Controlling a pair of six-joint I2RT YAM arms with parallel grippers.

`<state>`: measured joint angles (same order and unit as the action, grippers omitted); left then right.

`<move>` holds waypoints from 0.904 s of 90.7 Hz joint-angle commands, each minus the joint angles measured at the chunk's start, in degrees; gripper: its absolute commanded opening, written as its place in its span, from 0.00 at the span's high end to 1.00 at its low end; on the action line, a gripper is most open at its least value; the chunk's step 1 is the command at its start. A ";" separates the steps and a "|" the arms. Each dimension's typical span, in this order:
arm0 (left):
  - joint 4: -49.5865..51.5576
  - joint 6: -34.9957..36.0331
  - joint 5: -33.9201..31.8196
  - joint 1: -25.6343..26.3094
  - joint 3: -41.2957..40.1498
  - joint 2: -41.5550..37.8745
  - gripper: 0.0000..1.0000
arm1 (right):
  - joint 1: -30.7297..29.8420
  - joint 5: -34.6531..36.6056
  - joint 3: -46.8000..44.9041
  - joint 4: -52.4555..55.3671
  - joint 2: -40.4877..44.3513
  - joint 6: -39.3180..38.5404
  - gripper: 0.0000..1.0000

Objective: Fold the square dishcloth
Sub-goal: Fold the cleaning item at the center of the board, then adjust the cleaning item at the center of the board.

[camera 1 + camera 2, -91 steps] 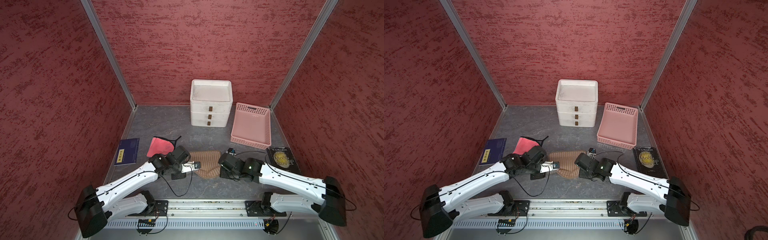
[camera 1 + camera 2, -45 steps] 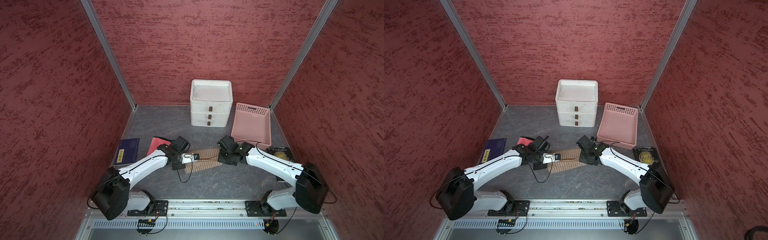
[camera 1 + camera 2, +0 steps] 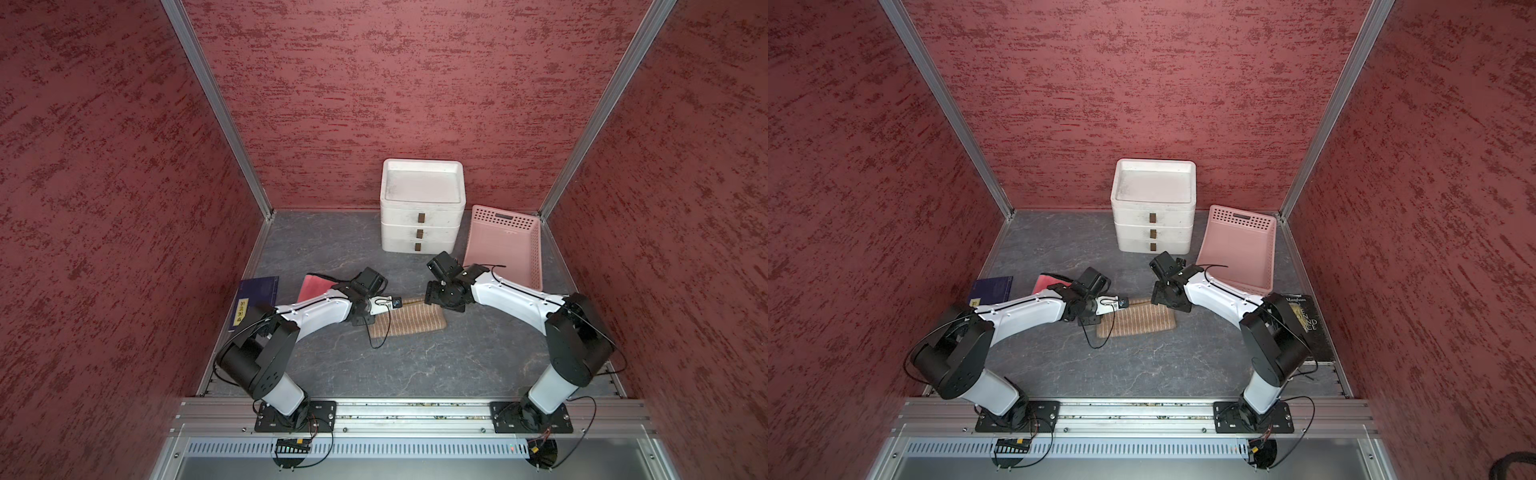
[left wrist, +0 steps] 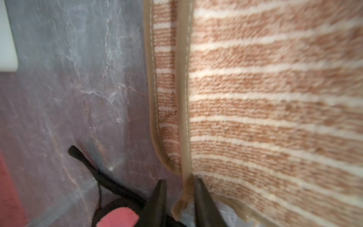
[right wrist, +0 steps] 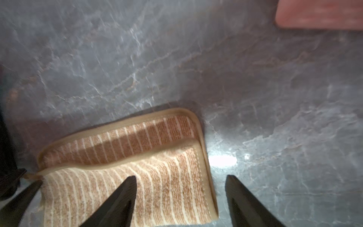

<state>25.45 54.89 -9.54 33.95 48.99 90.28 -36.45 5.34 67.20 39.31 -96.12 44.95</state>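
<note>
Folded dishcloth is lying at frame centre on the table; left hand is standing slightly parted around its corner hem, right hand is hovering wide open over its edge

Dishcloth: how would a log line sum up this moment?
dishcloth: folded once, edges offset | left gripper: open, hem between jaws | right gripper: open, straddling cloth edge
</note>
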 commanded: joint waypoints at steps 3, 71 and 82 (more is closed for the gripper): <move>-2.05 0.40 -2.44 -0.91 1.08 -2.43 0.42 | 0.50 5.95 1.08 -0.19 5.00 -5.11 0.23; -4.33 -9.65 -4.73 10.04 -2.18 0.88 0.44 | 6.84 -21.07 -3.28 -15.20 -14.77 -8.12 0.98; -8.01 -8.42 -7.99 8.34 -2.27 4.65 0.43 | 6.76 -19.75 -9.71 -17.49 -11.10 -6.56 0.99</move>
<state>21.74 45.95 -14.04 43.79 47.55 91.96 -29.74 -16.84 64.01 22.15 -108.03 36.88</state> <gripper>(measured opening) 0.566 0.057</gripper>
